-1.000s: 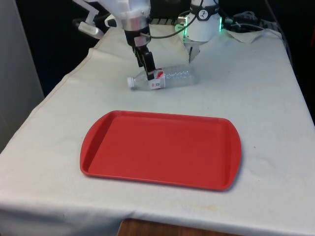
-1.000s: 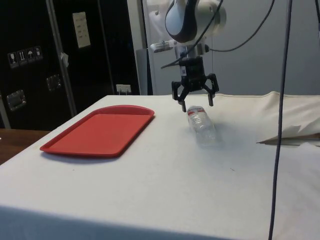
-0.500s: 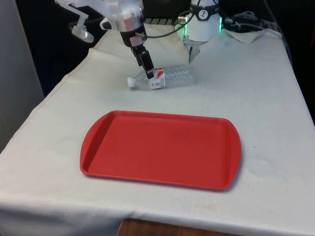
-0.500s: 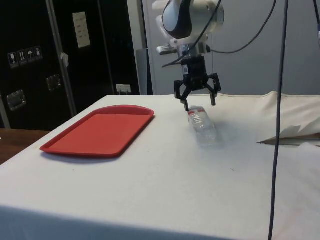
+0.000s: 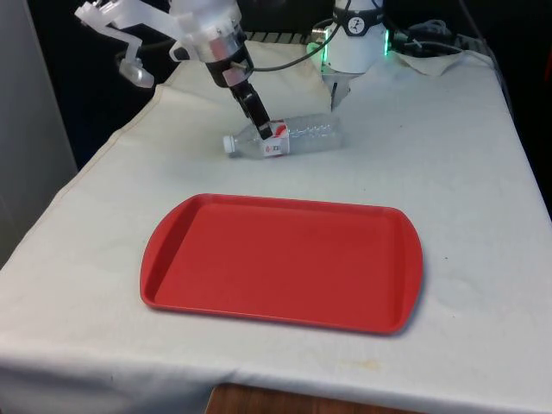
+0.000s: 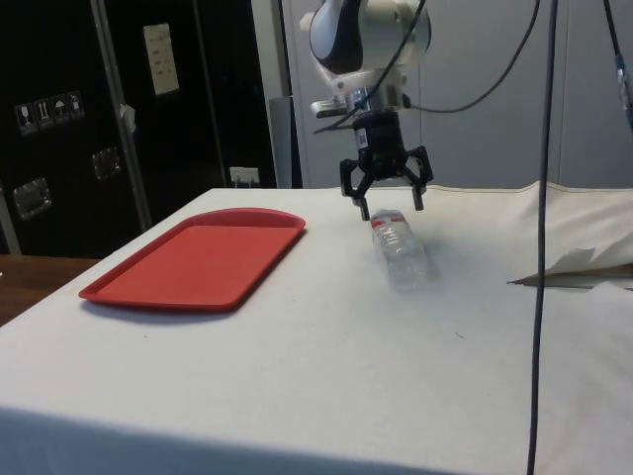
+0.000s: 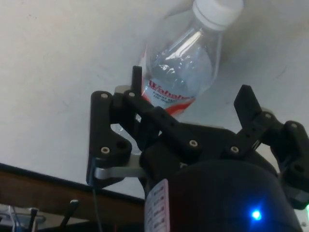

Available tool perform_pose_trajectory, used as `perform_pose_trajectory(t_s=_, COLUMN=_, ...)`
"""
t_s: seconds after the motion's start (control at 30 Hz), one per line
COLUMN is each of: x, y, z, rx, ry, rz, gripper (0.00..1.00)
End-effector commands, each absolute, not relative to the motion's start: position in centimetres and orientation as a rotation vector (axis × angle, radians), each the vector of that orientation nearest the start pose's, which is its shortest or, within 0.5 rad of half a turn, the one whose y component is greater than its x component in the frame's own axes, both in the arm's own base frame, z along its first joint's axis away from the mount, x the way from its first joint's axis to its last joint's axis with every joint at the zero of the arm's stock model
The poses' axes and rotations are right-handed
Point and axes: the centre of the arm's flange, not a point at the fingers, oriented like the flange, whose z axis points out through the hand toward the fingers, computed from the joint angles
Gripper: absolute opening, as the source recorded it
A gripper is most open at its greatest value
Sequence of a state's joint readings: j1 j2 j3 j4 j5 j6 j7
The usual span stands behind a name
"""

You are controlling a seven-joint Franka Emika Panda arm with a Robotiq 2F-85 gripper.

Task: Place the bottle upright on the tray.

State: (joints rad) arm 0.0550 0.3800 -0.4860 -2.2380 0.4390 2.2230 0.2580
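White cloth [image 5: 448, 155], bottle [image 5: 289, 138] lying flat

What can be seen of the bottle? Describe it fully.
The bottle is clear plastic with a white cap and a white-and-red label band near its shoulder. It looks empty or nearly so. It lies on its side on the white cloth, beyond the red tray's far edge and apart from it, cap toward the front view's left. The gripper hangs open just above its label end, a finger on either side; no contact is visible.
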Motion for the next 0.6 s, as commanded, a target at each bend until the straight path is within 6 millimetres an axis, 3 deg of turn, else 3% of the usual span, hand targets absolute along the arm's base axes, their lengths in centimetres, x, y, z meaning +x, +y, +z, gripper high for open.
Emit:
perform_pose_trajectory(t_s=0.0, x=46.2, y=-20.8, z=19.3, rx=-2.567, ry=1.430, rz=0.475, gripper=1.00)
perform_pose_trajectory(t_s=0.57, x=46.8, y=-20.5, z=18.3, rx=-2.503, ry=1.435, rz=0.591, gripper=1.00)
